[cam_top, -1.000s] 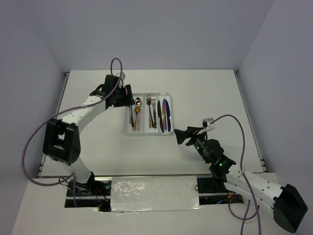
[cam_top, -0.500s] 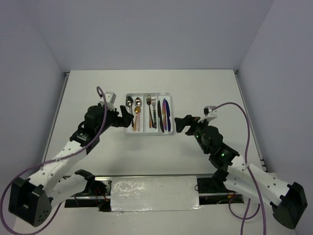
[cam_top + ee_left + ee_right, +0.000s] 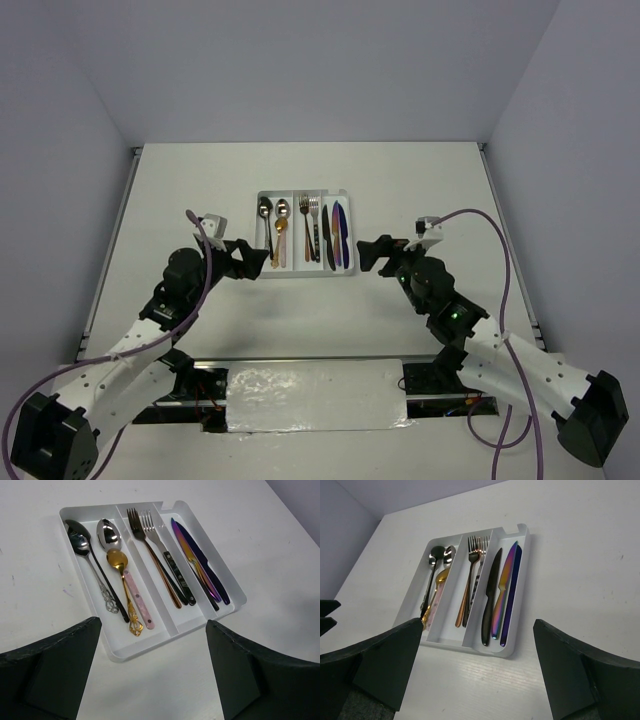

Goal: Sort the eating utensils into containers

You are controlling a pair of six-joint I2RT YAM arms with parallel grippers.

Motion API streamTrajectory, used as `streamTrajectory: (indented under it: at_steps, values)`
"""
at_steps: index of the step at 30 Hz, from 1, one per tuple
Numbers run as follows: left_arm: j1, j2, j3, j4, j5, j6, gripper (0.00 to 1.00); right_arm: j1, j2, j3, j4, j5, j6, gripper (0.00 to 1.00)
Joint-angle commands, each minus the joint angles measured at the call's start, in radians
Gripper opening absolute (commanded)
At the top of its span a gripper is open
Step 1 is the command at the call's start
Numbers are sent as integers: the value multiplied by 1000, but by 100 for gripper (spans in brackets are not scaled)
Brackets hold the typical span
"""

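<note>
The white tray [image 3: 304, 271] lies mid-table with three long compartments. In the left wrist view its left compartment holds the spoons [image 3: 108, 534], the middle one the forks [image 3: 150, 540], and the right one the knives [image 3: 199, 564], black, iridescent and dark blue. The tray [image 3: 470, 647] and knives [image 3: 501, 592] also show in the right wrist view. My left gripper [image 3: 254, 260] is open and empty, just off the tray's near left corner. My right gripper [image 3: 367, 254] is open and empty, just right of the tray's near right corner. No utensil shows outside the tray.
Grey walls close in the white table on three sides. A foil-covered strip [image 3: 315, 394] lies along the near edge between the arm bases. Purple cables [image 3: 500, 270] loop over both arms.
My left arm has pulled back from over the tray's left compartment to its near left corner, gripper empty. My right gripper has shifted slightly up towards the tray's right side.
</note>
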Motion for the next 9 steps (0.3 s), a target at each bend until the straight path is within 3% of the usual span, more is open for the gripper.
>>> streamTrajectory:
  at_steps: [1,9]
  values:
    - [-2,-12,11,98,17,21,99,2,4,16,3,26,-9,100]
    - [-2,-18,27,84,43,17,99,2,-33,-11,38,-17,-38,100]
